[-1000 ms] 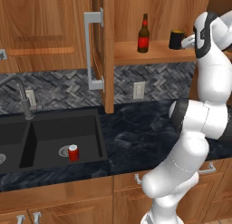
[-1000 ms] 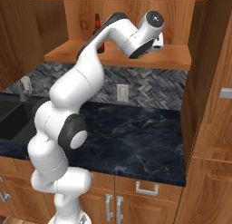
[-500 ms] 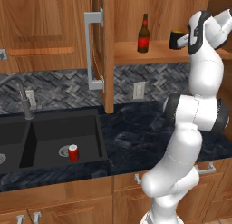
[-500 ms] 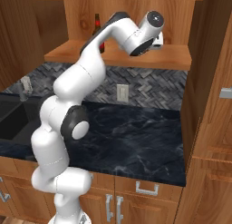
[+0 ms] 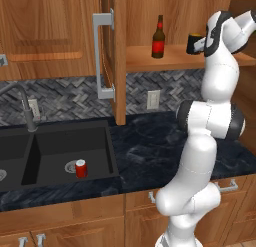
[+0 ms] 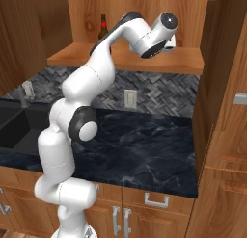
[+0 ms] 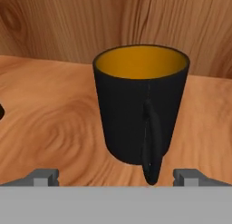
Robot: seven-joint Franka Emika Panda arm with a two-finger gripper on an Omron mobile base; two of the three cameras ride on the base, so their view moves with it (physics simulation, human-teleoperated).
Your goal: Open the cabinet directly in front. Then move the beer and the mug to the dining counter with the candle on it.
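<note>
Two items to move: beer (image 5: pixel 158 37) and mug (image 7: pixel 139 105), both standing upright on the open cabinet's shelf (image 5: pixel 165 56).
Cabinet: door (image 5: pixel 112 56) swung out toward the camera, edge-on in the left base view, its long silver handle (image 5: pixel 102 56) facing left. Opening step judged done.
Beer position: left part of the shelf, near the back wall, well apart from the mug.
Mug position: right part of the shelf, set back from the front edge; loop handle turned straight toward the hand camera, yellow-orange inside visible.
Gripper (image 7: pixel 116 177): released, jaws spread wide, one tip on either side of the mug's base line in the hand view; nothing held. Tips are just short of the mug, not touching it as far as I can tell.
Arm: reaches up from the floor in front of the cabinets to shelf height, hand level with the mug.
Step in hand: approach to the mug, judged first of the two pick-ups.
Next move calls for: a short straight advance so the jaws pass both sides of the mug body, then closing.
Risk: the handle faces the gripper and sits between the tips; it may meet the palm before the jaws reach far enough round the body.
Other: red can (image 5: pixel 80 168) in the black sink (image 5: pixel 50 141), not part of the task.
Dining counter and candle: no reading taken.
</note>
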